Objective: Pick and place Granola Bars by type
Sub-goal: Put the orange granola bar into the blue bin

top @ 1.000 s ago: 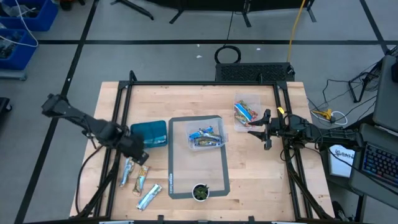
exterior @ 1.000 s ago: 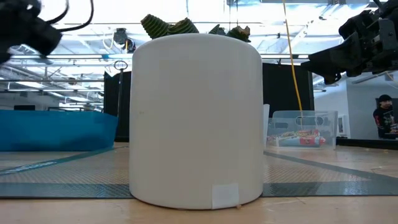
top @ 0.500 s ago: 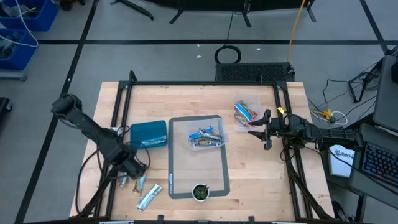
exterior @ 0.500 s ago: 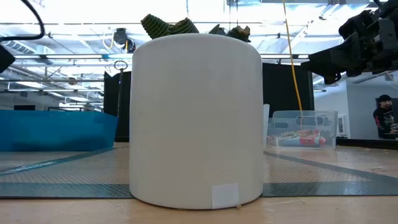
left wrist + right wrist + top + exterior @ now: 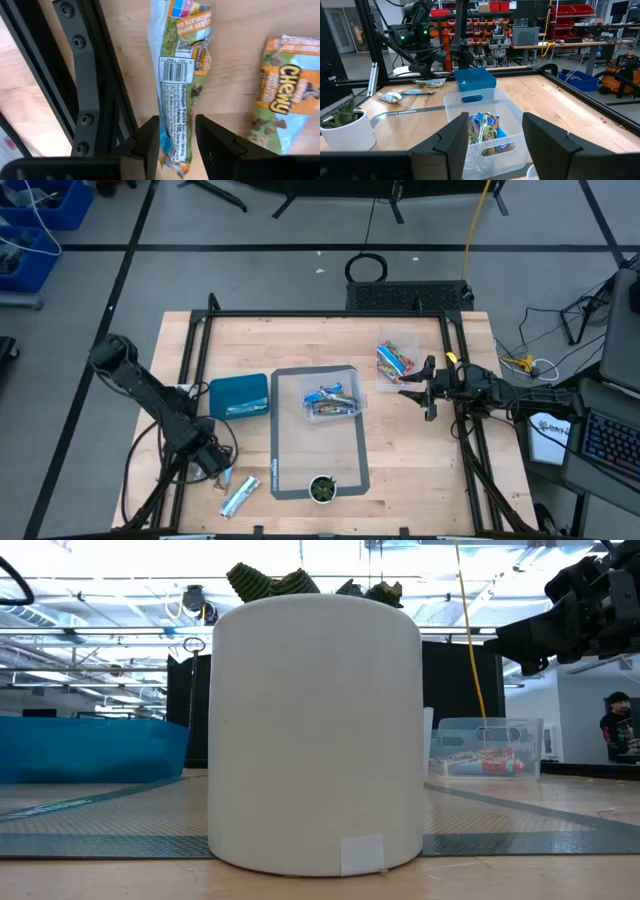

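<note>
Three wrapped granola bars lie flat on the wood at the table's near left. My left gripper (image 5: 213, 467) is low over them, open, its fingers on either side of the end of a blue-and-orange bar (image 5: 178, 85). A "Chewy" bar (image 5: 282, 95) lies beside it, and a silvery bar (image 5: 240, 496) lies nearer the edge. A clear bin (image 5: 332, 400) on the grey mat holds blue bars, and a second clear bin (image 5: 395, 360) holds orange-red ones. My right gripper (image 5: 412, 387) hovers open and empty at the table's right, facing the bins. My left gripper's two fingers (image 5: 150, 142) stand on either side of the blue-and-orange bar's end (image 5: 175, 150), coming from above. They lie along the bar's long sides. The bar lies flat on the table. I cannot tell whether the fingers touch it.
A teal bin (image 5: 240, 395) stands just beyond the loose bars. A white pot with a small green plant (image 5: 322, 488) stands at the mat's near edge and fills the low view (image 5: 315, 730). Black frame rails (image 5: 95, 85) run along the table's left and right sides.
My left gripper has gone from beside the teal bin toward the table's near edge and down, and now stands over the loose bars. The arm has left the low view. The bars and my right gripper have kept still.
</note>
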Controlling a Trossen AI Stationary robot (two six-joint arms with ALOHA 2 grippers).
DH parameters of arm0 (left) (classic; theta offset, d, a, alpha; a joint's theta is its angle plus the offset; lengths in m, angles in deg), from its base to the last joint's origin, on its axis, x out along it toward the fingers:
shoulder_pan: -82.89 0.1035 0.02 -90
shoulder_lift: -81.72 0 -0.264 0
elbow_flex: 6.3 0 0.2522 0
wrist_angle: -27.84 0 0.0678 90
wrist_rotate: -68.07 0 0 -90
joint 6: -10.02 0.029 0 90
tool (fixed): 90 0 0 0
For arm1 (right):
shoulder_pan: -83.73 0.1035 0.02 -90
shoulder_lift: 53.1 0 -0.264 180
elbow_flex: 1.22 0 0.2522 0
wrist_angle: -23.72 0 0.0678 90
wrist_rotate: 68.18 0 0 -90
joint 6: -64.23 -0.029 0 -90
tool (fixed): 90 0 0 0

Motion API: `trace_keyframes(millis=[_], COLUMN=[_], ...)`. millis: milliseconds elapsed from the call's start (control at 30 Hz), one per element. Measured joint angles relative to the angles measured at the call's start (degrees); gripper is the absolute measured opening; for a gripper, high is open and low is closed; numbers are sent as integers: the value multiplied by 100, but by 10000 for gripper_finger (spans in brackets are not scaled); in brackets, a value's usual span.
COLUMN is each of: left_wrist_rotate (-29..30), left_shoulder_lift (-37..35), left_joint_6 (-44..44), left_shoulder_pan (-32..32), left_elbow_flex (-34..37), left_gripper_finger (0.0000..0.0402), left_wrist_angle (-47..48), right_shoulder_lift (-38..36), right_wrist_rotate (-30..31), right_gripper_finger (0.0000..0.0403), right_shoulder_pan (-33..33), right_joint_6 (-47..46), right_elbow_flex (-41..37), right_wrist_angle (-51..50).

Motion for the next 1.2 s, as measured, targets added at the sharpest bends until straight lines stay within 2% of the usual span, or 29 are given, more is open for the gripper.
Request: trace_keyframes(millis=[367, 833, 1200], left_wrist_rotate=[-280, -276, -227], left_shoulder_lift=[452, 863, 1112], left_joint_6=[-245, -208, -90], left_shoulder_pan=[-64, -64, -64], left_elbow_flex=[0, 2, 2], left_gripper_finger=[131, 131, 131], left_wrist_angle=[-32, -783, -674], right_shoulder_lift=[0, 1, 1], right_wrist_rotate=[-1, -1, -2], right_gripper_finger=[176, 176, 176], right_shoulder_pan=[0, 1, 0], right_joint_6=[0, 1, 0], right_elbow_flex=[0, 0, 0], right_wrist_angle=[0, 2, 0])
